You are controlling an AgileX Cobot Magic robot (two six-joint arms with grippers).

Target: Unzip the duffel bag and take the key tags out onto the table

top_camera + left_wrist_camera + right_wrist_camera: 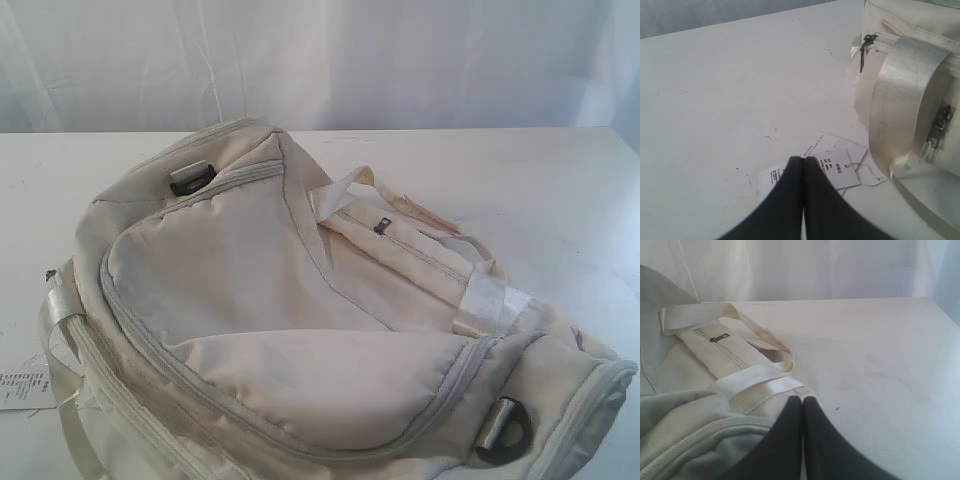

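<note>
The cream duffel bag (290,320) lies zipped across the white table (560,190), filling the lower middle of the exterior view. Its grey zipper trim (160,350) curves round the top flap. A small dark zipper pull (380,226) sits on the side pocket. No key tags show in any view. Neither gripper appears in the exterior view. My left gripper (803,159) is shut and empty above paper labels, beside the bag's end (910,90). My right gripper (803,399) is shut and empty at the bag's edge (700,440), near a webbing handle (755,382).
White paper hang tags (840,167) on a thin string lie on the table by the bag's end, also seen as labels (22,388) at the exterior view's left edge. Black D-rings (505,430) sit at both bag ends. A white curtain (320,60) hangs behind the table.
</note>
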